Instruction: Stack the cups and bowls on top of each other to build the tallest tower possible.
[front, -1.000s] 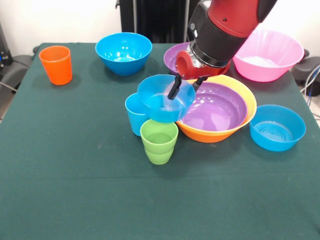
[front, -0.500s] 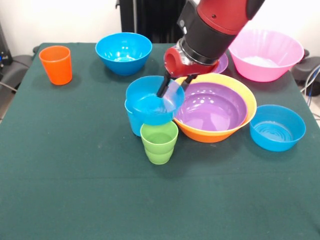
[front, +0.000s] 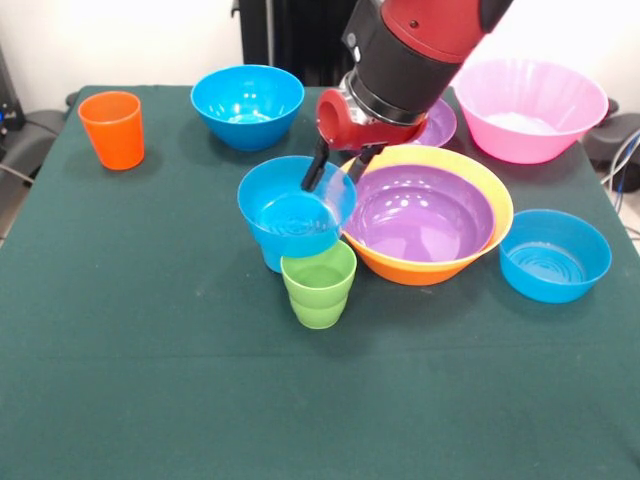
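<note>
Front view: claw (front: 330, 170)-held blue bowl (front: 290, 212), mouth upward

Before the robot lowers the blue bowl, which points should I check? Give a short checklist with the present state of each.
1. Pincer grips the rim of the held blue bowl: ok.
2. Held blue bowl is level: not ok, it tilts.
3. Bowl is centred over the light blue cup: cannot tell, the cup is mostly hidden.
4. Green cup stands upright beside it: ok.
5. Purple bowl sits nested in the orange-yellow bowl: ok.
</note>
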